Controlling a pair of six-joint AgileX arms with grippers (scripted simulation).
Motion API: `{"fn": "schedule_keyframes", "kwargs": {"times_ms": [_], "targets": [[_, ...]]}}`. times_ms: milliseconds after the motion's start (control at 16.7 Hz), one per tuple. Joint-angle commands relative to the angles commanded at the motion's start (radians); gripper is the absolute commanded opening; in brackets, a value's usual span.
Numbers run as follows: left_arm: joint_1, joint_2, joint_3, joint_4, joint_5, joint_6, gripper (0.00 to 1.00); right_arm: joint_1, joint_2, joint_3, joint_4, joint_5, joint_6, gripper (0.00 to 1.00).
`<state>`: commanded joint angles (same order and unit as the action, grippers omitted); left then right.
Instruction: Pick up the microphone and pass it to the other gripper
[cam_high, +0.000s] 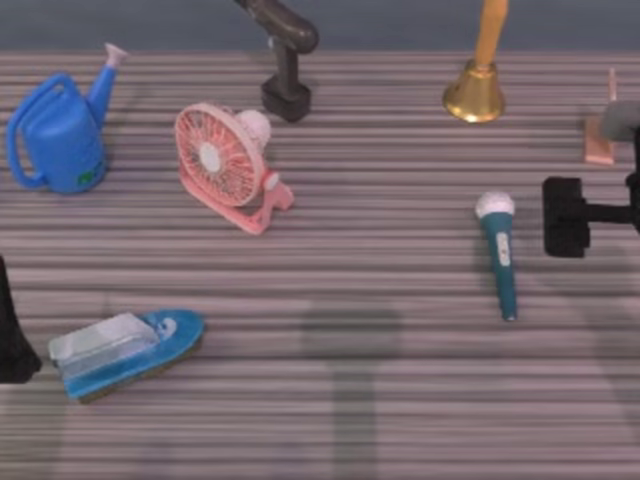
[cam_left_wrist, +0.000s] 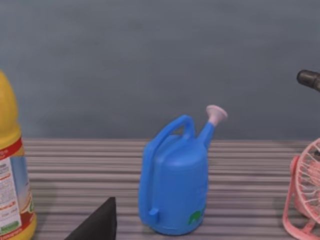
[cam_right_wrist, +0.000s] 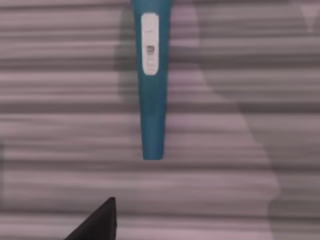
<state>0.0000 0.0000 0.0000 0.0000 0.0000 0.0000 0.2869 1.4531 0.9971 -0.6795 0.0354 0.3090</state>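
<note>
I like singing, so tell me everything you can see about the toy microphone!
The microphone is a slim teal stick with a rounded white-grey head and a small white strip along its handle. It looks like plastic. It lies flat on the striped table, right side, head toward the far edge. Nothing grips it; the right gripper is beside it, apart.

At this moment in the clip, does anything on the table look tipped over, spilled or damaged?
Nothing stands out. The slim teal toy microphone with a white-grey head lies flat on the striped table, apparently untouched, as the task expects. The blue plastic watering can, pink desk fan and gold bell stand upright and intact.
</note>
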Motion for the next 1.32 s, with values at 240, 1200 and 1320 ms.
{"fn": "schedule_keyframes", "kwargs": {"times_ms": [240, 1200, 1320], "targets": [[0.000, 0.000, 0.000, 0.000, 0.000, 0.000, 1.00, 0.065, 0.301, 0.226, -0.144, 0.005, 0.069, 1.00], [0.000, 0.000, 0.000, 0.000, 0.000, 0.000, 1.00, 0.108, 0.590, 0.360, -0.119, 0.007, 0.116, 1.00], [0.000, 0.000, 0.000, 0.000, 0.000, 0.000, 1.00, 0.106, 0.646, 0.327, -0.019, 0.008, 0.115, 1.00]]}}
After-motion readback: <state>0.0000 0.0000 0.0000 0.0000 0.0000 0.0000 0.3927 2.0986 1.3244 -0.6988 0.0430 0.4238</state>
